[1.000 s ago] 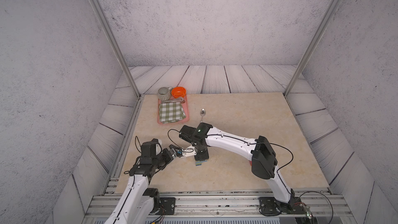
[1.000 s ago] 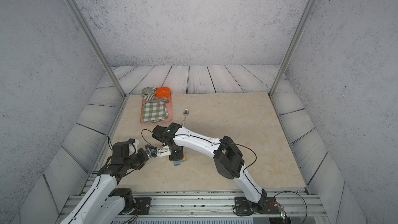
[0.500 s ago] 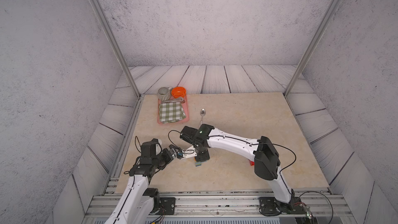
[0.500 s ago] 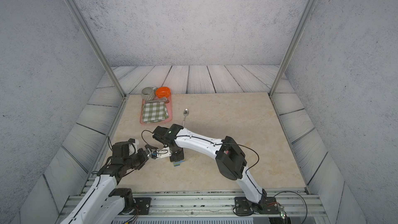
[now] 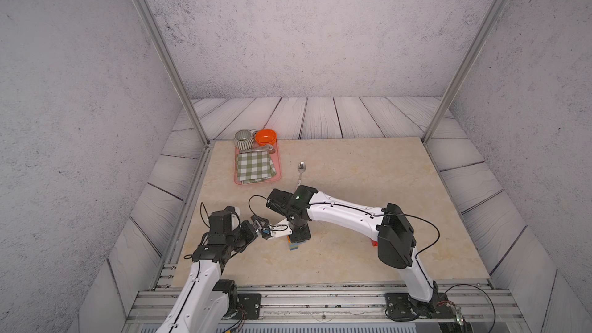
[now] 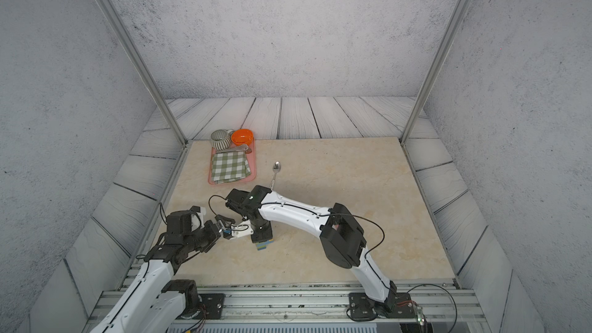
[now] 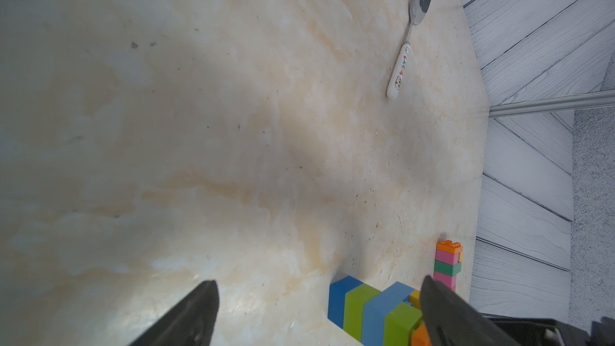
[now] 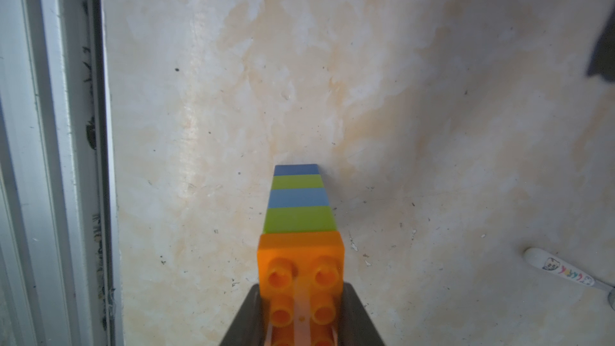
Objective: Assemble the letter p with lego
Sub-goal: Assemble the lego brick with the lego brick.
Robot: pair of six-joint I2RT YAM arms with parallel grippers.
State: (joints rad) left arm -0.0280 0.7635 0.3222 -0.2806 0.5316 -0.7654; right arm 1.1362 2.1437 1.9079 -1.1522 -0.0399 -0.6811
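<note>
Writing: spoon (image 7: 404, 58) handle has coloured letters + small cartoon face, too small to read
R gripper (image 8: 301, 297): jaws narrow, clamped on sides of orange top brick (image 8: 299, 247)
Lego stack (image 8: 299, 201): blue/lime/blue/lime/orange, upright under R gripper, near-left part of table (image 5: 384, 187); base at tabletop, contact unclear
L gripper (image 7: 319, 282): jaws wide, nothing between; one finger (image 7: 442, 311) just beside stack's upper bricks, touching or not: cannot tell
2nd lego stack (image 7: 447, 262): orange/pink/green/pink, lying on its side, apart from the first
Edges: metal rail (image 8: 66, 128) near stack on both arms' side, strip of bare top between
Open room: bare tabletop to far + right of both arms; spoon mid-table
Far-left corner: tray (image 5: 258, 182) w/ checked cloth (image 5: 255, 168), mug (image 5: 244, 139), orange bowl (image 5: 266, 136)
</note>
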